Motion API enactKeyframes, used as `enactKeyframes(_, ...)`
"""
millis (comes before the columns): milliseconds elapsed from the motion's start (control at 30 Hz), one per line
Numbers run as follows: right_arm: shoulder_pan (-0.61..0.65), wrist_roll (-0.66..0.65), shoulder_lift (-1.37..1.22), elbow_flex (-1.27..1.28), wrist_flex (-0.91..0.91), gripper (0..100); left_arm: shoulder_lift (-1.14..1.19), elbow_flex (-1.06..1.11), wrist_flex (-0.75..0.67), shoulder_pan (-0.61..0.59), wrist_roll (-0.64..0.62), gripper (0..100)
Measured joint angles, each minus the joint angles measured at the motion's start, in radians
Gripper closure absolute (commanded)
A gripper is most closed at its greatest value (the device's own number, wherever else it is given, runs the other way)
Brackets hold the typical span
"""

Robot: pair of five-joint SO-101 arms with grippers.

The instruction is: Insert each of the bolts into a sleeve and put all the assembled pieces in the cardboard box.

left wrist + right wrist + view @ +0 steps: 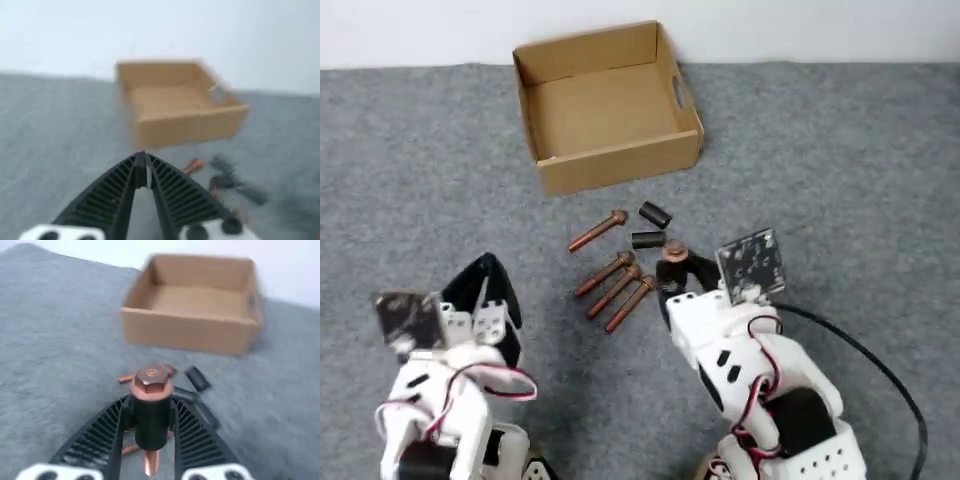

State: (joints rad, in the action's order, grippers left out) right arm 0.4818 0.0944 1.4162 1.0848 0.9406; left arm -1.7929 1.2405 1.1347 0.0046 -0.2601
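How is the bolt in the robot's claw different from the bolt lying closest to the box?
The held bolt wears a black sleeve; the loose bolt nearest the cardboard box is bare. The held bolt is clamped in the right gripper; the loose bolt lies on the grey carpet. From above, the held bolt shows mostly its head; the loose bolt shows its whole length. Both are copper-coloured.

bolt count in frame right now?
5. One bolt alone near the cardboard box, three bolts side by side farther from it, one bolt in a sleeve held by the right gripper.
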Motion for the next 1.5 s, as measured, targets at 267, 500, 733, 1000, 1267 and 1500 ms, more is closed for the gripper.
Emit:
enactKeyframes(267, -0.075, 0.044, -0.308, -0.278, 0.035, 99.1, 0.005, 0.265, -0.005, -0.023, 0.164, 100)
enactKeyframes(500, -0.104, 0.048, -0.729, -0.624, 0.035, 99.1, 0.011, 0.405, -0.025, -0.026, 0.178, 100)
enactKeyframes(733, -0.103, 0.048, -1.142, -0.991, -0.068, 99.1, 0.011, 0.450, -0.137, -0.075, 0.178, 100)
enactKeyframes(1000, -0.107, 0.006, -1.587, -1.372, -0.203, 99.1, 0.012, 0.450, -0.149, -0.097, 0.178, 100)
enactKeyframes(1267, -0.120, -0.100, -1.939, -1.619, -0.384, 99.0, 0.012, 0.450, -0.149, -0.097, 0.178, 100)
enactKeyframes(1500, -0.123, -0.186, -2.162, -1.712, -0.462, 98.6, 0.012, 0.450, -0.130, -0.097, 0.178, 100)
